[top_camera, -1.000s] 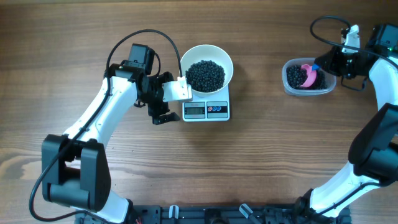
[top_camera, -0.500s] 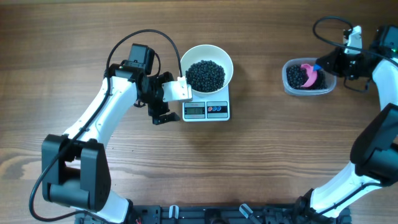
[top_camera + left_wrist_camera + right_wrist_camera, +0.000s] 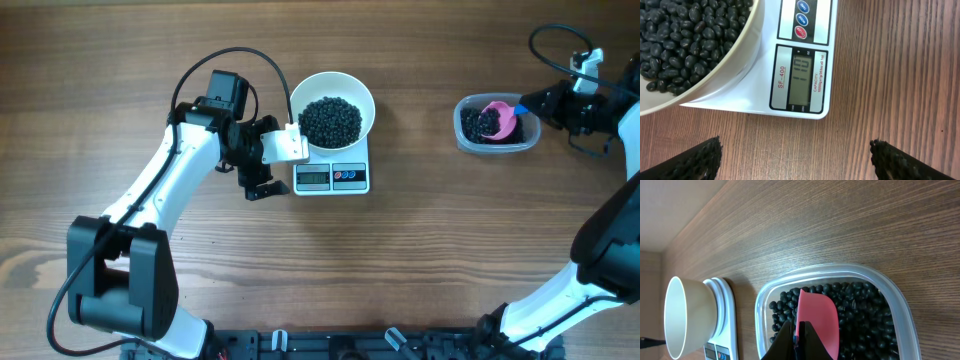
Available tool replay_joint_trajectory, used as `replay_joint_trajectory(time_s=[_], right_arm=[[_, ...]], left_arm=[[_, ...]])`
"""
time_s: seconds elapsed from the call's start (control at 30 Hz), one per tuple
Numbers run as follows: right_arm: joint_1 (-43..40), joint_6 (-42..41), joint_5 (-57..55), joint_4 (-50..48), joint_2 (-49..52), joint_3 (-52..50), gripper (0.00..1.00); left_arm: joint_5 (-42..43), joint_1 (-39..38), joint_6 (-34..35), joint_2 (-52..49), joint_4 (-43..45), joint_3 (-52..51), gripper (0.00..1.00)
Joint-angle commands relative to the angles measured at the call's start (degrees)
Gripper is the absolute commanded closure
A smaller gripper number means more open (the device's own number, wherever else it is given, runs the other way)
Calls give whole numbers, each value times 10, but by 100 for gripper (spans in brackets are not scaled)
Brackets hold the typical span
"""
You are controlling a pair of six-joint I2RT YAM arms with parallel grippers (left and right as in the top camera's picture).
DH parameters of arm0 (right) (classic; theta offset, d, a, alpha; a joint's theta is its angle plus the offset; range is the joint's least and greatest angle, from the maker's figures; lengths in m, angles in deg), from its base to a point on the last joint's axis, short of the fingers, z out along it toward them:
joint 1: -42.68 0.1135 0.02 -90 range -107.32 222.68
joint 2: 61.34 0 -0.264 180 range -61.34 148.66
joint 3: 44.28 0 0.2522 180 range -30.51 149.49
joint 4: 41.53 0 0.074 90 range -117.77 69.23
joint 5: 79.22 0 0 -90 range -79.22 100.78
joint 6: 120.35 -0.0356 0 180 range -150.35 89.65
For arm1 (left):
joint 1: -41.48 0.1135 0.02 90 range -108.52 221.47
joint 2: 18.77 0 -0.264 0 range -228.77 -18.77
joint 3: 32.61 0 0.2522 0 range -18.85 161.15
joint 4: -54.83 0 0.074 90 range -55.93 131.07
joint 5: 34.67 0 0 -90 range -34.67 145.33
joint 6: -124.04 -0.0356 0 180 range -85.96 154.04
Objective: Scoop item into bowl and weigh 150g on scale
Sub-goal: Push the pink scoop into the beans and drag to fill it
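Wide wooden table, and the action sits along the upper half of the overhead frame. The left claw hangs at upper centre-left, just beside the scale. Its jaws are spread wide with nothing in them, fingertips planted at the two bottom corners of its own wrist view. The scale's display is lit, but the digits are too faint for me to call.

On the scale sits the white bowl, and it's well heaped with black beans. Over at the upper right is the clear tub, with more beans inside. The right claw is pinched tight on the pink scoop, blade down among them.

What could go wrong? With the bowl that full, I'd guess we're near target, so another full scoop could overshoot. It's a long carry across open table from tub to bowl, so a tilted scoop would scatter beans. And that left claw is close: a nudge on the scale would upset the reading or shift the bowl.
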Motion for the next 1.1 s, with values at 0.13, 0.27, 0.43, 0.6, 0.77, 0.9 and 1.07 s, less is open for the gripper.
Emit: replay_joint_trajectory(time_s=[0.13,0.27,0.43,0.6,0.77,0.9,1.07], right_arm=[[-1,2,21,-5,4,2,96],[-1,2,21,-6,4,2,96],[-1,1,21,-10,4,2,96],[-1,1,21,-10,4,2,96],[-1,1,20,-10,4,2,96],[-1,2,20,-12,4,2,96],[-1,-3,20,-28,4,2,96]], left_arm=[[13,0,5,4,0,-4,0],[13,0,5,4,0,-4,0],[13,0,5,4,0,-4,0],[13,0,5,4,0,-4,0],[13,0,5,4,0,-4,0],[13,0,5,4,0,-4,0],[13,0,5,4,0,-4,0]])
